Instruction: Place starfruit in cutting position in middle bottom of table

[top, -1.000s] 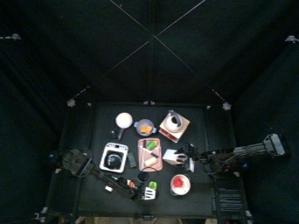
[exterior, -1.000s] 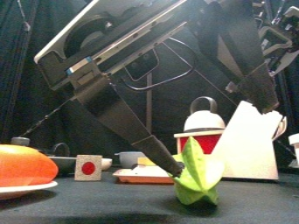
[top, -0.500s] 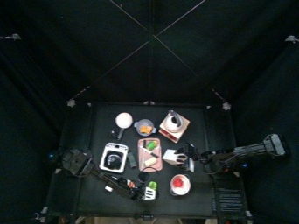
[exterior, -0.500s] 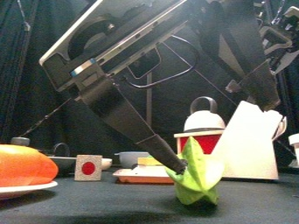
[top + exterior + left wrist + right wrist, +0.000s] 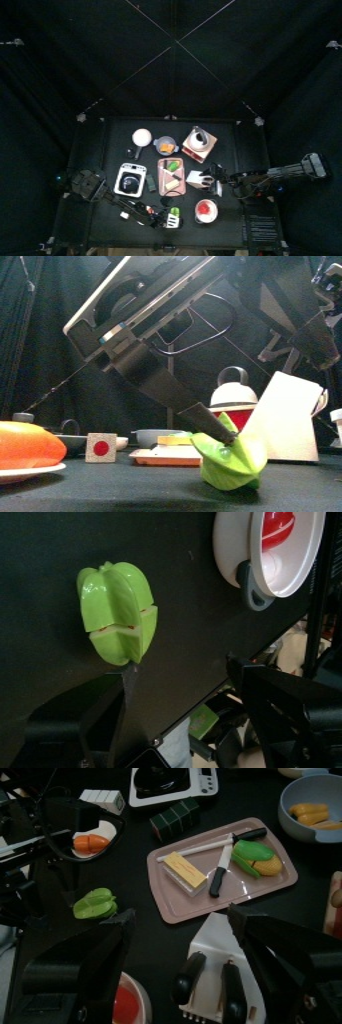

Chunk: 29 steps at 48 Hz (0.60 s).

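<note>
On the left of the front view a round orange fruit on a white plate sits well clear of the action. Moving right, the left claw hangs on its slanted black arm with its jaws spread as wide as they go, holding nothing. One jaw tip looks to be touching or just beside the ribbed yellow-green starfruit, which lies on the black matte bench near the front edge, roughly at the middle.

The left wrist view shows the starfruit lying on its side beyond both jaws, apart from the white bowl with red contents.

The main risk, as I judge it, is that tip: if the arm swings or lifts at an angle it could nudge the ridged fruit, rolling it onto another rib or pushing it off the middle. It could also slide toward the bench edge.

Further right, the right claw rests above the white knife block; its jaws stand apart, empty.
</note>
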Tool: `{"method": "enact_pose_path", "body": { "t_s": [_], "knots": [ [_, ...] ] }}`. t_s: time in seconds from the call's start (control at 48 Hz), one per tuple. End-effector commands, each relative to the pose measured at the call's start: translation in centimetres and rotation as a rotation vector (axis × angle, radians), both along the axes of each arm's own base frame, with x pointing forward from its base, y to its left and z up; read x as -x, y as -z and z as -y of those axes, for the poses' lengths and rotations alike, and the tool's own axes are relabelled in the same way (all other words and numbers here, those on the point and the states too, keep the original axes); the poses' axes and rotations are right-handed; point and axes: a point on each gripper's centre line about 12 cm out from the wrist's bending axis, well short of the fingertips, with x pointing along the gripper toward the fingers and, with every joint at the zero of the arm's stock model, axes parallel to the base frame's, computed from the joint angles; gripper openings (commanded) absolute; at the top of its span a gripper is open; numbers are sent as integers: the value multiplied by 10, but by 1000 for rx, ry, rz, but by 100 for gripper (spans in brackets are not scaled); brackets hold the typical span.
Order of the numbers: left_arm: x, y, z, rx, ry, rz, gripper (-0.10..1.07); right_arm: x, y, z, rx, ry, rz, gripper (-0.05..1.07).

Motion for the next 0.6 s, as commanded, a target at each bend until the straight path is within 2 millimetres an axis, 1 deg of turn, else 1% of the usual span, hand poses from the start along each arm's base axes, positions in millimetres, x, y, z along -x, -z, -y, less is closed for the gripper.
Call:
{"method": "enact_pose_path", "body": {
  "t_s": [0.0, 0.104, 0.208, 0.292, 0.458, 0.521, 0.583],
  "knots": [
    [-4, -24, -2, 12, -3, 46, 102, -2, -5, 0, -2, -1, 16, 103],
    [4, -30, -6, 5, -14, 41, 102, -2, -5, 0, -3, -2, 17, 103],
    [15, -35, -8, -10, -21, 28, 102, -2, -5, 0, -2, -1, 16, 103],
    [24, -43, -10, -26, -24, 24, 102, -2, -6, 0, -3, -2, 18, 103],
    [41, -50, -24, -79, -3, 26, 102, -3, -7, 0, 4, -2, 21, 103],
    [50, -50, -31, -105, 13, 20, 102, -4, -9, 1, 5, 1, 24, 103],
    [62, -57, -38, -116, 26, 27, 102, -4, -9, 2, 5, 4, 24, 103]
  ]
}}
